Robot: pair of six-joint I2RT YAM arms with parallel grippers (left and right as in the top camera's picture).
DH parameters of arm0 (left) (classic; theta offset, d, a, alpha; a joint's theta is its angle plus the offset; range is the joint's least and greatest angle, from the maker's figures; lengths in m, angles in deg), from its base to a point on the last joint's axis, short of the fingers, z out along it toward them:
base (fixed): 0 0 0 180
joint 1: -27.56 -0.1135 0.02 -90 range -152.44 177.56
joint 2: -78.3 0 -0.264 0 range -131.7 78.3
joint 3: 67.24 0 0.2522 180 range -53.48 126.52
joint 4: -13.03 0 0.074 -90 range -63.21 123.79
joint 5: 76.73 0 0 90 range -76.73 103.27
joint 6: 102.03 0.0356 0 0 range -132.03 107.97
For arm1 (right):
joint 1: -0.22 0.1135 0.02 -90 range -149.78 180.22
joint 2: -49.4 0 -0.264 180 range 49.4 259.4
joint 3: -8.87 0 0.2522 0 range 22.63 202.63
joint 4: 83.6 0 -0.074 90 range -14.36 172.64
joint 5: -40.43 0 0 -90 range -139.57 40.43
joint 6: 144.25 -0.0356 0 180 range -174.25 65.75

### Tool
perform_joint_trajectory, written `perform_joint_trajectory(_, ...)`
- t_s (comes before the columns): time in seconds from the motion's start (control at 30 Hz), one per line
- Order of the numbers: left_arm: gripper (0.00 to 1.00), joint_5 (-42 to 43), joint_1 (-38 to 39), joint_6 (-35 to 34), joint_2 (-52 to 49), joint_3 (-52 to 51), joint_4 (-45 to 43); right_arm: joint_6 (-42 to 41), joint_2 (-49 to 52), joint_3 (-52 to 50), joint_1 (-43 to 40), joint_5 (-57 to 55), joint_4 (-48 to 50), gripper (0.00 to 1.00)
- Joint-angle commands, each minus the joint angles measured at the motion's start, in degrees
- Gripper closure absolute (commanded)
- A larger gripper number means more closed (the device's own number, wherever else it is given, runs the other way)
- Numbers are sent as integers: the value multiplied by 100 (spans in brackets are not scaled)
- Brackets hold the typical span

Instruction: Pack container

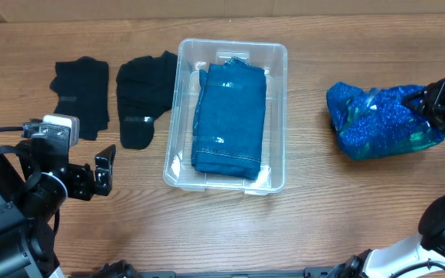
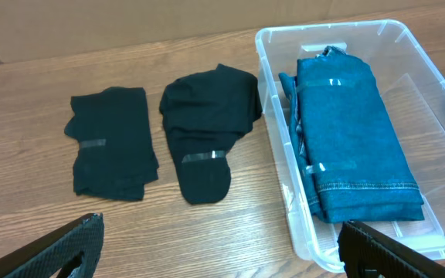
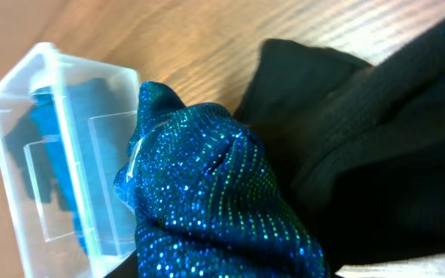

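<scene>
The clear container (image 1: pixel 178 100) stands mid-table with folded blue jeans (image 1: pixel 230 116) lying in it. It also shows in the left wrist view (image 2: pixel 270 116) with the jeans (image 2: pixel 354 131), and in the right wrist view (image 3: pixel 22 116). A crumpled sparkly blue garment (image 1: pixel 377 120) is held up in my right gripper, to the right of the container. My right gripper (image 1: pixel 429 102) is at its right end, and the fabric (image 3: pixel 207 201) fills the space at its jaws and hides the fingers. My left gripper (image 1: pixel 103 171) is open and empty (image 2: pixel 219 239) over bare wood, left of the container's front corner.
Two black folded garments lie flat left of the container, one far left (image 1: pixel 81 93) (image 2: pixel 110 143) and one beside the container's wall (image 1: pixel 145 93) (image 2: pixel 207 123). Black knit fabric (image 3: pixel 361 131) shows behind the sparkly garment in the right wrist view.
</scene>
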Motion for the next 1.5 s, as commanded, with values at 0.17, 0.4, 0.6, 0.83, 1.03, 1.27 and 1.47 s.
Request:
perform_joint_trajectory(0.17, 0, 68, -20, 111, -7, 33, -7, -345, -155, -734, 42, -199, 348, 50)
perform_joint_trajectory(0.4, 0, 68, -20, 111, -7, 33, -7, -861, -155, -1504, 42, -1008, 1016, 42)
perform_joint_trajectory(0.6, 0, 68, -20, 111, -7, 33, -4, -870, -155, -2610, 24, -1143, 1847, 31)
perform_joint_trajectory(0.83, 0, 68, -20, 111, -7, 33, -4, -1436, -157, -2820, 26, -1401, 1554, 0)
perform_joint_trajectory(1.03, 0, 68, -20, 111, -7, 33, -4, -1547, -468, -1864, 26, -1429, 715, 0)
perform_joint_trajectory(1.27, 0, 68, -20, 111, -7, 33, -4, -1801, -1390, -1692, 26, -1996, 164, 0)
perform_joint_trajectory(1.47, 0, 68, -17, 111, -7, 33, -4, -1917, -1711, -3766, 20, -1915, 1047, 0)
